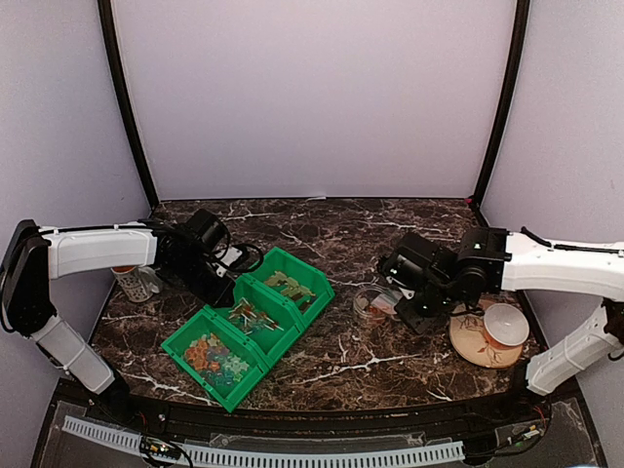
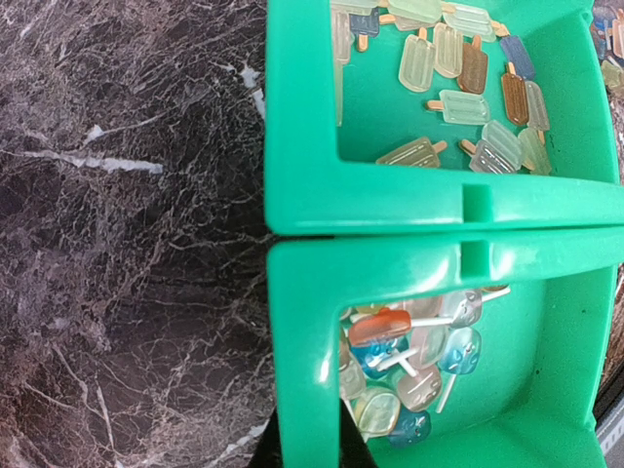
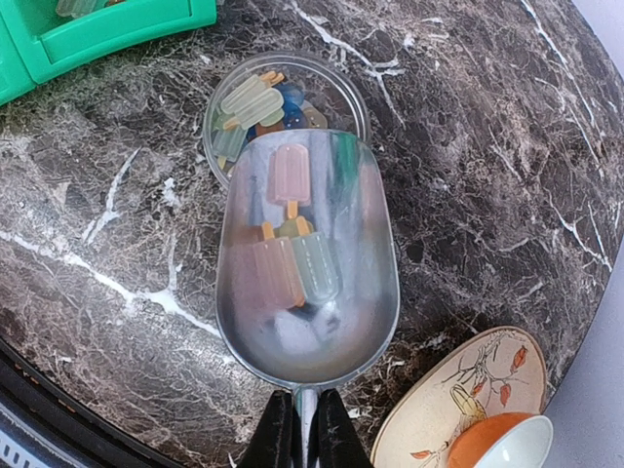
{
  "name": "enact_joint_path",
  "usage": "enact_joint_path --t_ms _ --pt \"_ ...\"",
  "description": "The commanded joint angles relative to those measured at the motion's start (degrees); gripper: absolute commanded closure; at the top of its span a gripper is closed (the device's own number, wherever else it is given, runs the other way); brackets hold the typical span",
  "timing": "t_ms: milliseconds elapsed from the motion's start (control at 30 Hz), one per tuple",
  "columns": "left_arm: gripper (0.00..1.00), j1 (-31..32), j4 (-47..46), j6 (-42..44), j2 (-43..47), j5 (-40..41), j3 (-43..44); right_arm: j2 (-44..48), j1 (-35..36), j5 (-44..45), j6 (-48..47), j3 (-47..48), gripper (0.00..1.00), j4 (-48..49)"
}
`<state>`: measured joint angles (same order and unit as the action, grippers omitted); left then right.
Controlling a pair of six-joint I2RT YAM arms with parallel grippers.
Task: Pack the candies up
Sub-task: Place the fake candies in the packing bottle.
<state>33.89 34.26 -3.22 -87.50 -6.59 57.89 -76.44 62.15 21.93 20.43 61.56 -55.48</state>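
marble table [image 3: 117,292]; candies [image 3: 292,263] lie in the scoop [image 3: 366,312] the right gripper [image 3: 304,434] holds.

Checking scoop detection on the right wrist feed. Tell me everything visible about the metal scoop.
The metal scoop is shiny and silver-looking, with a deep rounded bowl narrowing to a thin handle. The right gripper is shut on that handle at the bottom of the wrist view. The bowl faces up, its front lip overlapping the near rim of a clear round dish; contact there cannot be told. Inside lie a few popsicle-shaped candies, pink, orange and pale green. It hangs over the marble table.
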Motion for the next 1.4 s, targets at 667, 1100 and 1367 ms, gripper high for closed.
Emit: enact_joint_path --t_ms 667,1100,1367 --pt "1.0 -0.41 -2.31 -0.82 4.04 -2.21 0.3 -10.78 0.98 -0.55 -1.46 12.84 1.0 -9.75" --pt "1.0 -0.49 -2.22 -0.82 4.15 -2.33 0.39 -15.93 1.04 2.63 -3.67 13.56 1.0 -7.69" --pt "1.0 -0.49 -2.34 -0.91 4.1 -2.38 0.38 -19.71 0.56 5.0 -5.4 16.37 1.0 -4.43"
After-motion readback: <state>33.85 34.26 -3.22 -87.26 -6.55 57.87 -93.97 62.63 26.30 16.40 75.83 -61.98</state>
